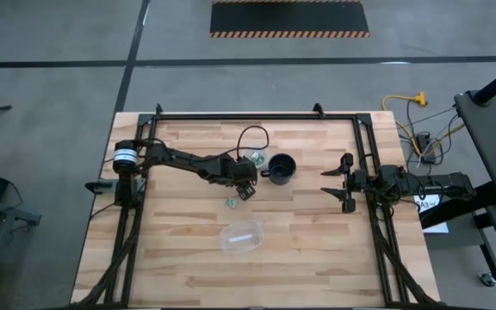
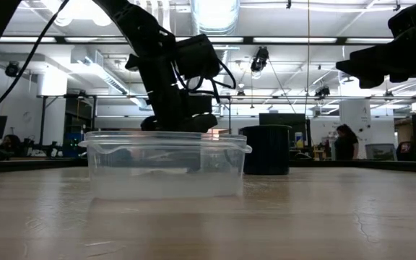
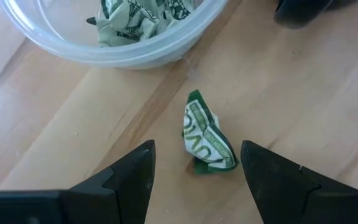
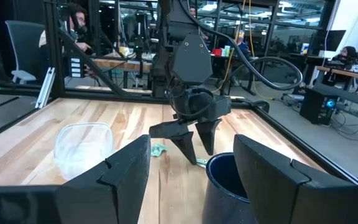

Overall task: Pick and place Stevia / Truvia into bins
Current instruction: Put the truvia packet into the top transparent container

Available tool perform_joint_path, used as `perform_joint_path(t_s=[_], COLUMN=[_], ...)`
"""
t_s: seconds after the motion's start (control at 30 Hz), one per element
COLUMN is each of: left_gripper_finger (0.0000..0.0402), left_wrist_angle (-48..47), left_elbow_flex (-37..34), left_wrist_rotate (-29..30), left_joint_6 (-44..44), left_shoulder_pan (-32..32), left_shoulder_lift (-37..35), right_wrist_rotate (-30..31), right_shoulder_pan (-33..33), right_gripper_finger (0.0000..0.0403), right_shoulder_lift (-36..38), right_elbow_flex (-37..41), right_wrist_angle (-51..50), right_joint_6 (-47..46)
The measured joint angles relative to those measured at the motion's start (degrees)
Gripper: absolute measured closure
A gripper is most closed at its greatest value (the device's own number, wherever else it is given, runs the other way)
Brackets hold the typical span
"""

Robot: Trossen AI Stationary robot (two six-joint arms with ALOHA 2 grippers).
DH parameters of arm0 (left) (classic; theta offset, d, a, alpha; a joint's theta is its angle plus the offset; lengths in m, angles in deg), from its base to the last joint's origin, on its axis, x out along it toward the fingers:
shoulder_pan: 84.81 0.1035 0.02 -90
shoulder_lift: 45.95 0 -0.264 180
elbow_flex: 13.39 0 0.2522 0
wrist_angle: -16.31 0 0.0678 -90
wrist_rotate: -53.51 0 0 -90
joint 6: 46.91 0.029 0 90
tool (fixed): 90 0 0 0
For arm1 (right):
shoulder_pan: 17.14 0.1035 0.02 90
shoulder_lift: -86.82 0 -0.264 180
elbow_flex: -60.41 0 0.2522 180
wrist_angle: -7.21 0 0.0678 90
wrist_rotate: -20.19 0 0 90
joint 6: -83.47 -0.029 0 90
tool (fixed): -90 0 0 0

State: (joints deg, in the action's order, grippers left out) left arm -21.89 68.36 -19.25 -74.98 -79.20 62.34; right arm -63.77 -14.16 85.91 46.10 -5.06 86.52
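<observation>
A crumpled green-and-white packet (image 3: 207,140) lies on the wood. My left gripper (image 3: 196,152) is open above it, one finger on each side and not touching. In the high view this gripper (image 1: 246,189) sits just near of the small clear cup (image 1: 255,158), which holds several packets (image 3: 135,17). A second loose packet (image 1: 232,202) lies flat on the table beside the gripper, toward the near edge. My right gripper (image 1: 328,182) waits open at the table's right side, right of the black mug (image 1: 282,166).
The black mug stands right next to the cup, on its right. A larger oval clear tub (image 1: 241,237) sits toward the near edge; in the low view the tub (image 2: 165,166) hides the left fingertips. A black cable loops (image 1: 252,138) behind the cup.
</observation>
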Motion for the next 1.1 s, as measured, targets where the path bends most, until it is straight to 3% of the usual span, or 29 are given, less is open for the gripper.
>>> perform_joint_path(t_s=[0.67, 0.8, 1.0, 1.1], left_gripper_finger=[0.019, 0.0235, 0.0374, 0.0389], left_wrist_angle=[2.32, 2.4, 2.5, 1.99], left_elbow_flex=[1.81, 1.84, 1.79, 1.95], left_wrist_rotate=[-1.57, -2.44, -5.02, -6.03], left_joint_6=[1.77, 2.03, 4.64, 5.12], left_shoulder_pan=[1.68, 1.66, 1.61, 1.55], left_shoulder_lift=[5.19, 4.52, 3.65, 3.35], right_wrist_rotate=[0.01, 0.0, 0.02, 0.02], right_shoulder_pan=[-0.02, -0.02, -0.02, -0.02], right_gripper_finger=[0.0181, 0.0181, 0.0181, 0.0181], right_shoulder_lift=[0.02, 0.02, 0.02, 0.02], right_elbow_flex=[0.0, -0.01, -0.01, 0.0], right_wrist_angle=[0.01, 0.0, 0.01, 0.0], right_joint_6=[0.0, 0.0, 0.0, 0.0])
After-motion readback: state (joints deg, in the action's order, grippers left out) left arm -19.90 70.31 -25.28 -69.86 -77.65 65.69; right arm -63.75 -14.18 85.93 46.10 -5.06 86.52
